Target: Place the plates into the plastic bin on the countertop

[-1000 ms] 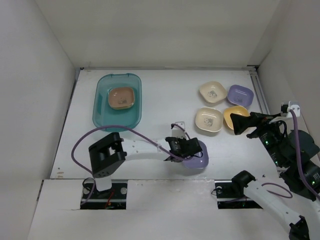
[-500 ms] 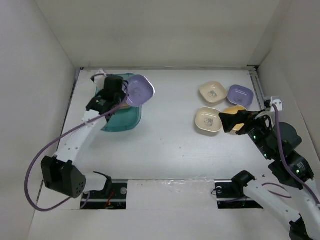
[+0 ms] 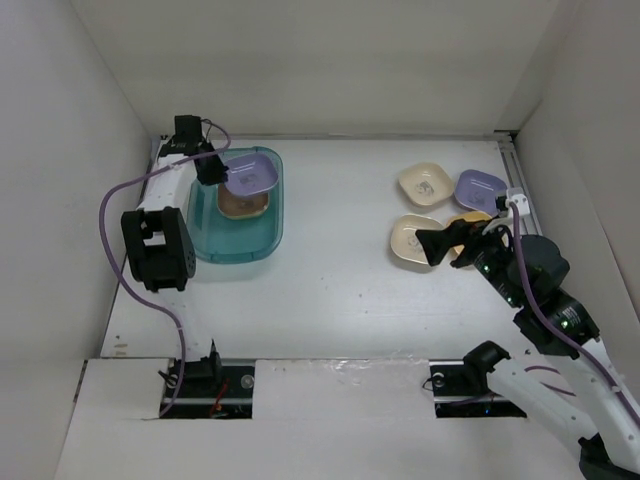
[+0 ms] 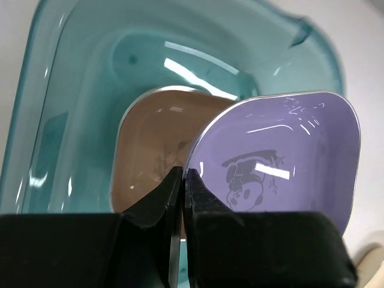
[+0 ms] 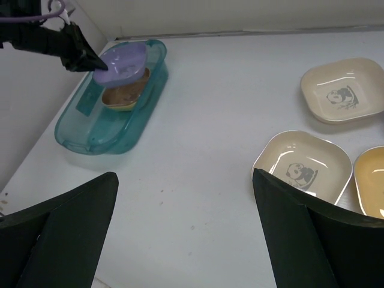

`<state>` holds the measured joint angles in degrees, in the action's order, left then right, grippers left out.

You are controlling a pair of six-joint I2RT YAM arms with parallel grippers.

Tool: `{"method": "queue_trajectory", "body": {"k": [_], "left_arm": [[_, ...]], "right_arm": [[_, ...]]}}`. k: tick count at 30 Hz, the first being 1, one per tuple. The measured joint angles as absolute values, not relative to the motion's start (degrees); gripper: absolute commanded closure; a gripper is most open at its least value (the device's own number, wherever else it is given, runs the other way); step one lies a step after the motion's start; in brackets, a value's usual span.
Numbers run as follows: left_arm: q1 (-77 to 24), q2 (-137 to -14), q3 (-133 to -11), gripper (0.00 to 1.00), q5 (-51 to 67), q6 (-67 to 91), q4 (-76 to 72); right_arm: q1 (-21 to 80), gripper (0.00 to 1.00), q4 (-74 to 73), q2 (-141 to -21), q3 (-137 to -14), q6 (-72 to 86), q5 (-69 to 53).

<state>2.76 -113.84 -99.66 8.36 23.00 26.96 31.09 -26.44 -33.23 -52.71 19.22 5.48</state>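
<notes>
The lavender plate [image 3: 250,175] hangs over the plastic bin [image 3: 205,238], just above the brown-pink plate [image 3: 240,204] lying inside, its rim clenched in the left claw [image 3: 216,170]. This looks like the drop-off step, so the next move likely calls for lowering and letting go. The right claw [image 3: 440,245] gapes empty beside a cream plate [image 3: 415,240], one of four on the white surface [image 3: 340,290] between white walls [image 3: 300,60]

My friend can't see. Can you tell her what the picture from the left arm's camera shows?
The left end effector pinches the edge of a purple plate with a small drawing on it, holding it above a see-through teal bin. A brown plate already lies inside the bin.
</notes>
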Motion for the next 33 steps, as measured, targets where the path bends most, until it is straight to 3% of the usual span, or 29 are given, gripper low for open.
{"method": "queue_trajectory", "body": {"k": [7, 8, 10, 12, 13, 20, 25, 29, 33], "left_arm": [[3.36, -113.71, -97.21, 0.99, 6.83, 22.00, 27.79], [3.29, -113.69, -97.21, 0.92, 5.76, 22.04, 27.99], [3.14, -113.54, -97.27, 0.55, 3.70, 22.20, 28.77], [3.09, -113.51, -97.67, 0.33, 1.54, 23.00, 29.93], [3.09, -113.43, -97.82, 0.01, 0.69, 23.38, 30.28], [1.28, -101.10, -94.50, 0.00, -2.68, 26.24, 29.04], [-17.82, -88.51, -94.48, 0.00, -4.56, 27.99, 21.78], [-36.47, -94.54, -99.44, 0.00, -4.60, 29.45, 17.56], [-46.26, -109.08, -103.70, 0.00, -6.48, 30.39, 17.82]], "right_arm": [[31.09, 0.00, -25.04, -33.52, -52.71, 19.18, 4.99], [31.09, 0.00, -24.97, -33.58, -52.64, 19.18, 4.82], [31.09, 0.00, -24.82, -33.74, -52.53, 19.18, 4.45], [31.09, 0.00, -24.84, -33.74, -52.40, 19.11, 4.27], [31.09, 0.00, -24.84, -33.71, -52.38, 19.00, 4.23], [31.09, 0.00, -25.08, -33.52, -52.38, 17.91, 5.21], [31.09, 0.00, -26.96, -33.23, -53.49, 18.02, 9.28], [31.09, 0.00, -31.27, -33.34, -57.23, 19.14, 13.56], [31.09, 0.00, -36.05, -32.84, -62.70, 20.12, 16.99]]}}
